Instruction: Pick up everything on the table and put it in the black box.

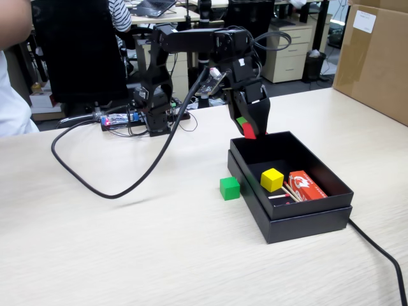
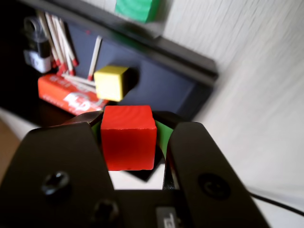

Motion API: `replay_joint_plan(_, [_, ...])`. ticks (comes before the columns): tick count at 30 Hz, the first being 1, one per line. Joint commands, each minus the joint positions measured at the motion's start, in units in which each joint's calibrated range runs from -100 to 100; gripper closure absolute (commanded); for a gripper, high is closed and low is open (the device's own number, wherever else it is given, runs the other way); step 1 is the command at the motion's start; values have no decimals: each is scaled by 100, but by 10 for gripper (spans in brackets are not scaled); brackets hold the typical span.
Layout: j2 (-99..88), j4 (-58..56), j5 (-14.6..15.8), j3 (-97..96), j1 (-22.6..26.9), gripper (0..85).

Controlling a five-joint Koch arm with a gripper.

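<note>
My gripper (image 1: 247, 129) is shut on the red cube (image 1: 249, 132), holding it in the air just above the far left corner of the black box (image 1: 331, 207). In the wrist view the red cube (image 2: 128, 137) sits squeezed between the two black jaws with green pads. The yellow cube (image 1: 272, 179) lies inside the box, and it also shows in the wrist view (image 2: 111, 83). The green cube (image 1: 229, 188) rests on the pale wood table (image 1: 127, 248) just outside the box's left wall, and shows at the top of the wrist view (image 2: 137, 9).
A red-and-white packet (image 1: 306, 185) and thin matchsticks (image 1: 291, 193) lie in the box beside the yellow cube. A big brown carton (image 1: 376, 57) stands at the far right. A black cable (image 1: 102, 185) loops over the table on the left; another runs off at the front right (image 1: 382, 255).
</note>
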Motion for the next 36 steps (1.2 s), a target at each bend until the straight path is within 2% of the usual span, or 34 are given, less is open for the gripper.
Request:
replay_joint_plan(1, [1108, 25, 44, 1148, 117, 845])
replay_joint_plan(6, [2359, 25, 98, 1402, 107, 835])
replay_joint_plan(8, [2474, -1, 98, 1374, 103, 774])
replay_joint_plan(11, [2646, -10, 98, 1384, 88, 774])
replay_joint_plan(14, [2829, -18, 98, 1374, 54, 739])
replay_joint_plan(17, [2864, -18, 98, 1329, 29, 672])
replay_joint_plan(21, [2806, -27, 98, 1193, -10, 517])
replay_joint_plan(25, [2634, -27, 103, 1093, -24, 446])
replay_joint_plan(36, [374, -27, 147, 867, -103, 436])
